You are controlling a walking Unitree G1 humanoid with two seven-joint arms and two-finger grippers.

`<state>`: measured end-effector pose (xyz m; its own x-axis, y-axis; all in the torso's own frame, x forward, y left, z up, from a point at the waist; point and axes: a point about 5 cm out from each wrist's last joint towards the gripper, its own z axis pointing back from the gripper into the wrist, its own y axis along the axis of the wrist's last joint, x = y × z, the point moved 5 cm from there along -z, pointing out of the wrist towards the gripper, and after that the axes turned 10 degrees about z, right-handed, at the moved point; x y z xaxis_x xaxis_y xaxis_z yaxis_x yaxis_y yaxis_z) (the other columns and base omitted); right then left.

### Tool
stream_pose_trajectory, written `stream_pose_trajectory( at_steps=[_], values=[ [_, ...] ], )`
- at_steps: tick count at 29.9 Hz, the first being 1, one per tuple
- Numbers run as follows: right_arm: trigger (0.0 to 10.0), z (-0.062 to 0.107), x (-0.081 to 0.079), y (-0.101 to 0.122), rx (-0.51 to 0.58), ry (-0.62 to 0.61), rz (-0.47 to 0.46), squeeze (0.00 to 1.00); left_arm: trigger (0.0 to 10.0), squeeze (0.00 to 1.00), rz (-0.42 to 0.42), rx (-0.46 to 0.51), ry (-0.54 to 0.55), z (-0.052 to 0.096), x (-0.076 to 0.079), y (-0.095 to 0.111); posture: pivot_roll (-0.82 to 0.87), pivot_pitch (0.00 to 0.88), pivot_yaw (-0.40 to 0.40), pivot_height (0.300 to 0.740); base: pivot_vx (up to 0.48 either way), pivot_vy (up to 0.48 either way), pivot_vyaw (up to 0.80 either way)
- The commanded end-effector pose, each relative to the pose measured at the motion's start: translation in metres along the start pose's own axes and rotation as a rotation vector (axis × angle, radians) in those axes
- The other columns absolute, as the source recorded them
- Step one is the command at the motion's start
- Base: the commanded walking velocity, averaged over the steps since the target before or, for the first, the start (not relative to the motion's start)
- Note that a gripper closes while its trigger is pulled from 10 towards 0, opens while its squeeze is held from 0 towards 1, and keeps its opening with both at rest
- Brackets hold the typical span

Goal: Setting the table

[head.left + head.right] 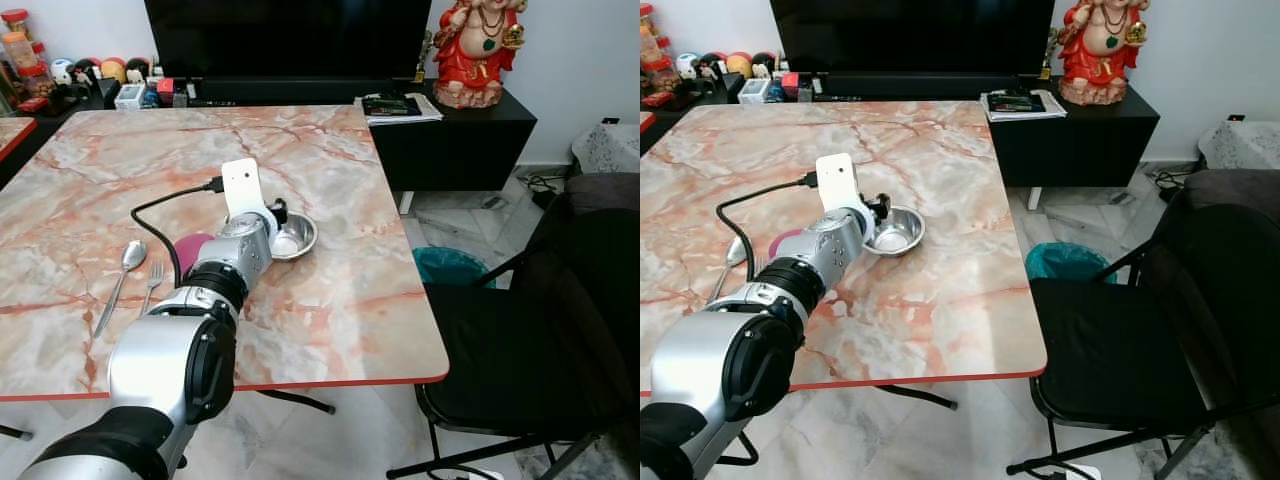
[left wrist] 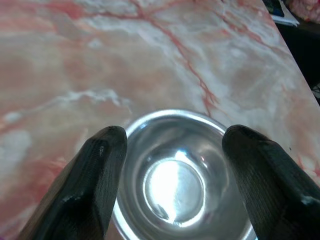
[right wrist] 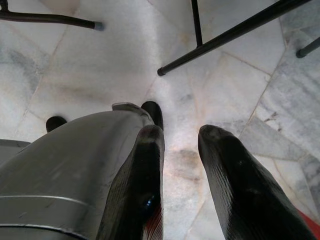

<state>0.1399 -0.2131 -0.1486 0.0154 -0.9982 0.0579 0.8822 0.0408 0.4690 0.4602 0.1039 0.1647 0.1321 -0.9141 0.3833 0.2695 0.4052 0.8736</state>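
A small steel bowl (image 1: 294,239) stands on the marble table (image 1: 340,320), right of the middle. My left gripper (image 1: 280,218) is stretched out over it, open, one finger on each side of the rim (image 2: 172,116) and nothing held. Left of the arm a spoon (image 1: 126,268) and a fork (image 1: 152,283) lie side by side. Between them and the bowl a pink round thing (image 1: 191,246) is partly hidden by the arm. My right gripper (image 3: 181,135) hangs idle over the floor, its fingers a little apart and empty.
A black chair (image 1: 520,340) stands at the table's right edge, with a teal bin (image 1: 450,265) behind it. A black cabinet (image 1: 450,145) with papers and a red statue (image 1: 475,50) adjoins the far right corner. A black cable (image 1: 160,200) loops from my left wrist back along my arm.
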Motion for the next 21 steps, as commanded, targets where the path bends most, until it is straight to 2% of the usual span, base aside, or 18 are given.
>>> stream_pose_trajectory(
  at_steps=[1, 14, 21],
  values=[
    [10.0, 0.0, 0.006, 0.007, 0.022, -0.011, -0.003, 0.0, 10.0, 0.0, 0.007, -0.045, 0.027, 0.0, -0.005, -0.017, -0.21, 0.02, -0.03, 0.74, 0.0, 0.0, 0.0],
    [10.0, 0.001, 0.005, 0.003, 0.023, -0.013, -0.021, 0.0, 10.0, 0.0, 0.024, -0.009, 0.133, 0.001, -0.021, -0.018, -0.22, 0.006, -0.019, 0.74, 0.0, 0.0, 0.0],
    [10.0, -0.001, 0.002, 0.01, 0.036, -0.006, -0.024, 0.0, 10.0, 0.0, 0.048, 0.013, 0.146, 0.001, -0.02, -0.013, -0.2, 0.0, -0.021, 0.74, 0.0, 0.0, 0.0]
  ],
)
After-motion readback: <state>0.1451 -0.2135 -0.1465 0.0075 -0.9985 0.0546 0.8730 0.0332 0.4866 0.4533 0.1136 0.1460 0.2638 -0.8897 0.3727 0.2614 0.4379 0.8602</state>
